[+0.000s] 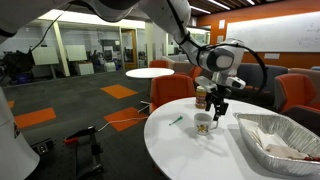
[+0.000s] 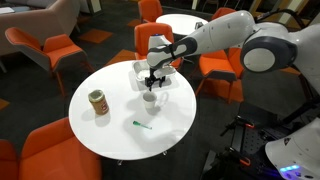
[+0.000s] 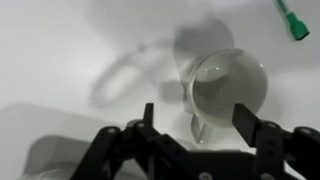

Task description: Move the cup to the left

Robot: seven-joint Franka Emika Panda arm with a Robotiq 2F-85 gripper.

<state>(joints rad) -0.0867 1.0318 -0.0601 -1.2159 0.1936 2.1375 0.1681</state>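
White cup seen from above in the wrist view, upright on the pale worktop, with its handle turned toward the camera. Only there: end effector with its two dark fingers set wide apart, the cup just beyond and partly between the tips. Neither finger touches the rim. Nothing clamped.

Shown in both exterior views but missing from the wrist view: brown jar. Seems right behind the cup in an exterior view; stands well apart from the cup across the round worktop in an exterior view. Green marker lying flat near the cup, not touching it.

Marker cut off by the wrist view's top corner. Tray cut off at the frame edge in an exterior view and partly hidden behind the arm in an exterior view. End effector too small there to judge its gap. Cup print too blurred to read.
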